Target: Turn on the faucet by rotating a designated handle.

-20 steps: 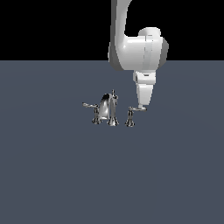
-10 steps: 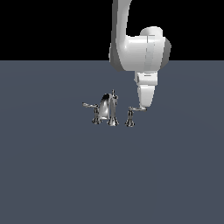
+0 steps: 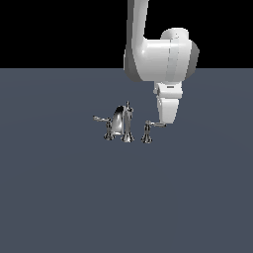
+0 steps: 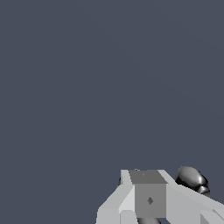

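Exterior view: the faucet [image 3: 120,123] stands on the flat grey floor [image 3: 74,197], slightly left of frame centre. Arched chrome spout [image 3: 121,121] carries a small knob on top. The left-hand lever [image 3: 101,119] points out toward 9 o'clock from the spout; its post sits close against the spout base. The handle [image 3: 153,124], a chrome lever on its own short flared post [image 3: 147,136], stands at about 3 o'clock from the spout and apart from it; the lever extends toward 3 o'clock from the post top. The white arm [image 3: 160,59] descends from 12 o'clock, and the gripper [image 3: 164,122] hangs directly at the outer tip of the handle, appearing to touch it or sit just beside it; contact cannot be confirmed at this resolution. Fingers merge into one pale block, so cannot tell whether they are apart or together. Wrist view: grey floor fills most of the frame; the gripper body [image 4: 148,199] is at 6 o'clock, with a rounded chrome part [image 4: 191,178] showing just beyond it, unclear which piece of the set.
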`<state>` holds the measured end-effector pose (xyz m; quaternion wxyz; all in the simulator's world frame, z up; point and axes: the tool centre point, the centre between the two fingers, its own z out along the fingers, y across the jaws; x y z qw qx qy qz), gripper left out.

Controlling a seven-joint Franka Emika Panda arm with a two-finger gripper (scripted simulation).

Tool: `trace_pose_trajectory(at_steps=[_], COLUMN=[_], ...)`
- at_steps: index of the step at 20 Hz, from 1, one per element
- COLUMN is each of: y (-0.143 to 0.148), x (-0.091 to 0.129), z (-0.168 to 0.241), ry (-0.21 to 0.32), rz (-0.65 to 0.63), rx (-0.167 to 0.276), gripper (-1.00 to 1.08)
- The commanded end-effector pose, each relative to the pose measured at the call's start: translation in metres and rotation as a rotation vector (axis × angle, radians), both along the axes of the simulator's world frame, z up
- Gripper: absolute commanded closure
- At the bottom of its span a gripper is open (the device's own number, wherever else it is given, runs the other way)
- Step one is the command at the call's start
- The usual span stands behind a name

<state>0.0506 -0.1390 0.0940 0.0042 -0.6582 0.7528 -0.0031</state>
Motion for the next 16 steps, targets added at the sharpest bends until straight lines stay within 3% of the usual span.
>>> trace_pose_trajectory(at_steps=[1,2,16], y=[-0.007,0.0,0.014], x=[-0.011,-0.002,-0.045], z=[0.0,0.0,0.0], ry=[0.011,0.0,0.008], rz=[-0.009,0.001,-0.007], rx=[-0.001,0.001,0.0], gripper=[1.08,1.08,1.08])
